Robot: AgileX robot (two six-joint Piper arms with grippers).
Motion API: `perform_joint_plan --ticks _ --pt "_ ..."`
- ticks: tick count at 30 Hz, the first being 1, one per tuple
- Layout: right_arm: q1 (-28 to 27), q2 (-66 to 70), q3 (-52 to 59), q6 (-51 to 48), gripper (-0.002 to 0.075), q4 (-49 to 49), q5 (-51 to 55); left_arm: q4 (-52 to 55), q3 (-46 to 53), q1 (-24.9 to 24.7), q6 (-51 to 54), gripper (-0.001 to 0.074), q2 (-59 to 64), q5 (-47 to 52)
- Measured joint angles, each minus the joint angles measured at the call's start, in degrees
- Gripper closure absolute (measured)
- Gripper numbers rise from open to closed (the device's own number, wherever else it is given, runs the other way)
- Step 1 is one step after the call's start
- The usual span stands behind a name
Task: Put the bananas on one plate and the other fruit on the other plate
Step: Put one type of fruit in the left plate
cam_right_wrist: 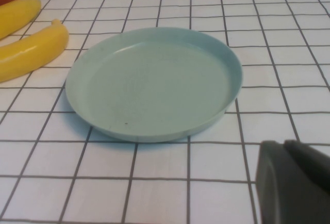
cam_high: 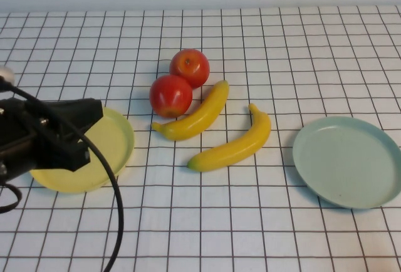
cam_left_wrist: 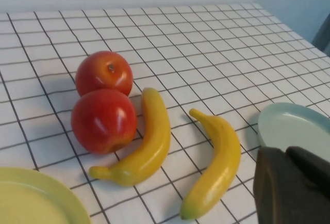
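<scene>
Nothing sorted yet. Left gripper over yellow plate, right gripper beside mint plate; both fingers closed, empty. Risk: touching apples roll, nudging adjacent bananas.

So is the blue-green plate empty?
Empty: the blue-green plate holds nothing; both bananas and apples lie on the table.

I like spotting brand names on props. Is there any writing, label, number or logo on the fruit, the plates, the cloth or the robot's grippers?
None can be read: the red apples, bananas, yellow plate, mint-green plate and checked tablecloth are unmarked.
Left gripper, over the table's left side, and right gripper, near the mint-green plate: plain black, shut.
</scene>
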Motion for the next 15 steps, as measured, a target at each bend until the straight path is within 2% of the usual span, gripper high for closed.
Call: perform_joint_plan --ticks 7,15 --pt "0.0 0.0 0.0 0.0 0.0743 0.0 0.0 -0.23 -0.21 -7.1 0.23 0.0738 -1.76 12.66" --pt "0.0 0.0 0.0 0.0 0.0743 0.0 0.0 -0.45 -0.25 -8.14 -2.08 0.0739 -1.36 16.1"
